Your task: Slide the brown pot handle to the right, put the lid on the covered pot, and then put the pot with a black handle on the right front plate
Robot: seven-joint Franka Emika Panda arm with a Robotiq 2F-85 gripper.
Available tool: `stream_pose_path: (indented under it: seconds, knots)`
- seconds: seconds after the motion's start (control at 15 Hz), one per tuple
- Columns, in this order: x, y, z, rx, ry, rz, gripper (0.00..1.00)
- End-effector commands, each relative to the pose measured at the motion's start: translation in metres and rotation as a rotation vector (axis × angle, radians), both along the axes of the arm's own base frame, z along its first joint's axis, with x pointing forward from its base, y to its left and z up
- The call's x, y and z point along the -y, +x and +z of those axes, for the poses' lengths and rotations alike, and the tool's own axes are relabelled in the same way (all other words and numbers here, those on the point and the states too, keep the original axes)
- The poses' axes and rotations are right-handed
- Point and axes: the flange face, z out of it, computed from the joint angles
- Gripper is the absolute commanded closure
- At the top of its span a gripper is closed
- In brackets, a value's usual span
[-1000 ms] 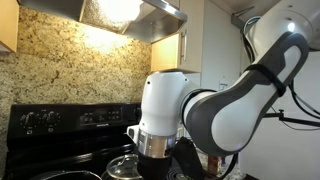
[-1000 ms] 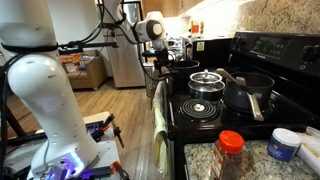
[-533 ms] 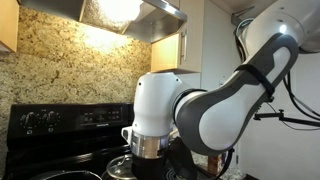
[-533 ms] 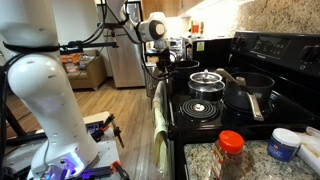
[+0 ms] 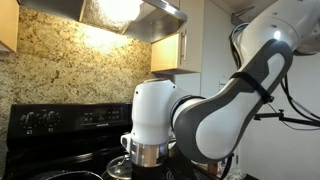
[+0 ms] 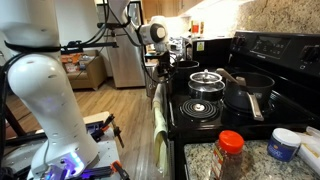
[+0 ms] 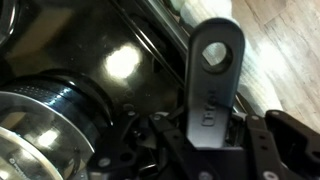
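Your claw (image 6: 162,67) hangs near the far end of the stove bench (image 6: 200,128); whether it's spread or pressed together cannot be told. The glass lid (image 6: 205,77) sits on a pot, the wide black pot (image 6: 250,94) just beside it.

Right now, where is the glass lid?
In an exterior view the glass lid sits atop a pot on the stove, image-left of the wide black pot and behind the bare coil burner.
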Motion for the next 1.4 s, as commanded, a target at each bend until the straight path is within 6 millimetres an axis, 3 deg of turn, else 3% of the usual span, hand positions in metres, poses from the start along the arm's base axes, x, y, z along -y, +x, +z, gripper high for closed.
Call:
stream_pose_path:
  seconds: [0.0, 0.07, 0.13, 0.27, 0.87, 1.07, 1.33]
  knots:
    - [-0.003, 0.001, 0.005, -0.010, -0.005, 0.024, 0.93]
    - [-0.003, 0.001, 0.007, -0.009, -0.006, 0.024, 0.91]
    - [-0.004, 0.001, 0.008, -0.006, -0.009, 0.023, 0.68]
    - [-0.006, 0.002, 0.011, -0.006, -0.010, 0.026, 0.59]
    - [-0.022, 0.017, 0.040, 0.023, -0.005, 0.058, 0.02]
    - [-0.021, 0.024, 0.043, 0.025, 0.004, 0.060, 0.00]
    - [-0.016, 0.030, 0.029, 0.020, 0.010, 0.054, 0.00]
